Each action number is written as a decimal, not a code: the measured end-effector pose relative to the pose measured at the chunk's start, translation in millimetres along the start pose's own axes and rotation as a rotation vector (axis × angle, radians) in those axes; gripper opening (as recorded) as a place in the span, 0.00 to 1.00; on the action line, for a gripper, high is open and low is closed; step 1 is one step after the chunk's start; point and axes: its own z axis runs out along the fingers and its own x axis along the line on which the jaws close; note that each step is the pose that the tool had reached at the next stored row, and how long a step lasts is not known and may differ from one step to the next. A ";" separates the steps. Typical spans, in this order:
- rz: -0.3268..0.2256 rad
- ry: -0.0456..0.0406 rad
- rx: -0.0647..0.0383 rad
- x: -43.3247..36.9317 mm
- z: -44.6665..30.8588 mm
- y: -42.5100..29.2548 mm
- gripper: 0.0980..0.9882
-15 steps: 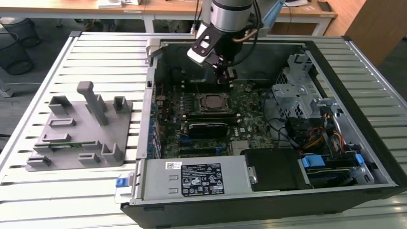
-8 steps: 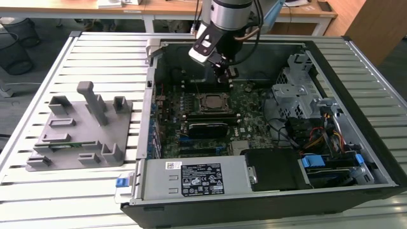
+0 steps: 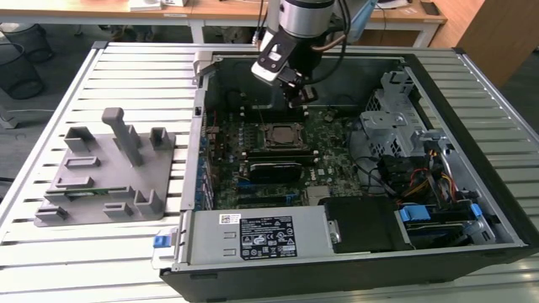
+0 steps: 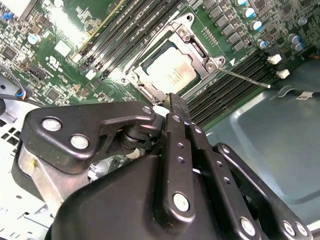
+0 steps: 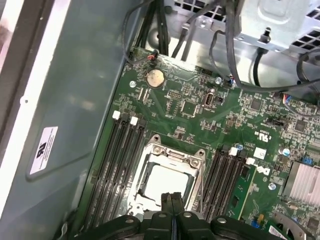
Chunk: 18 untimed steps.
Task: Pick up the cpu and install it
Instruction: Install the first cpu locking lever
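The small, flat, square cpu point(image 5: 166, 184), its silver metal top shining pale and smooth in both wrist views, lies flat in the metal-framed socket point(image 5: 173, 150) on the green motherboard point(image 5: 192, 120), between two banks of long black memory slots point(image 5: 120, 160). The black gripper point(image 5: 171, 196) hangs just above the socket's edge. Its fingers are pressed together with nothing between them.

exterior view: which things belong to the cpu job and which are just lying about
Job: cpu, sitting in its socket; gripper near it.
Lying about: grey fixture, power supply, drive cage.
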 end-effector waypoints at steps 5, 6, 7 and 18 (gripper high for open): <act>-0.066 -0.0015 0.001 0.0 0.0 0.0 0.01; -0.078 -0.0015 0.002 0.0 0.0 0.0 0.01; -0.087 -0.0015 0.002 0.0 0.0 0.0 0.01; -0.169 -0.0014 0.003 0.0 0.0 0.0 0.01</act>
